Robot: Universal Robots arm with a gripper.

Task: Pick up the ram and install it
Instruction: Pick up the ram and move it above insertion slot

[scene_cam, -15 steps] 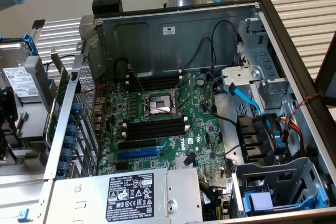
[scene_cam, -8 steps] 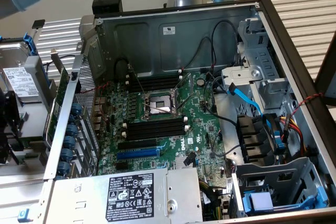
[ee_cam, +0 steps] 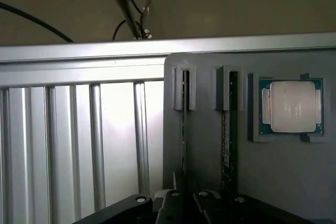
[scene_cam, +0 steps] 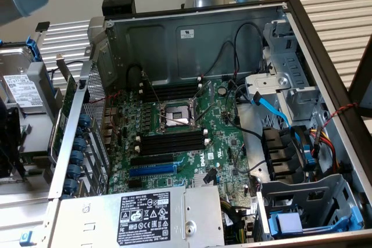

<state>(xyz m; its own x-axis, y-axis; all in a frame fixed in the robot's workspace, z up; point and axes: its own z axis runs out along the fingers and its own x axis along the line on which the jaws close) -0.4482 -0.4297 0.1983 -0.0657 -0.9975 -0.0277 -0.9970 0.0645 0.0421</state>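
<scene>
Two green ram sticks stand on edge in a grey holder block point(ee_cam: 205, 150) in the wrist view. One ram point(ee_cam: 184, 129) runs straight down between the fingers of my gripper point(ee_cam: 189, 196), which are drawn in close on its lower end. The second stick point(ee_cam: 226, 140) sits one slot over, beside the gripper. In the exterior view, the open computer case shows the motherboard's black memory slots point(scene_cam: 174, 141) with white end clips, and a further bank of slots point(scene_cam: 174, 92) beyond the processor socket point(scene_cam: 177, 114).
A processor chip point(ee_cam: 292, 106) lies in a recess of the holder beside the sticks. Ribbed metal table surface point(ee_cam: 79, 140) borders the holder. Inside the case are a blue expansion slot point(scene_cam: 152, 169), loose cables point(scene_cam: 273, 111), a power supply point(scene_cam: 145, 216) and drive cages point(scene_cam: 302, 207).
</scene>
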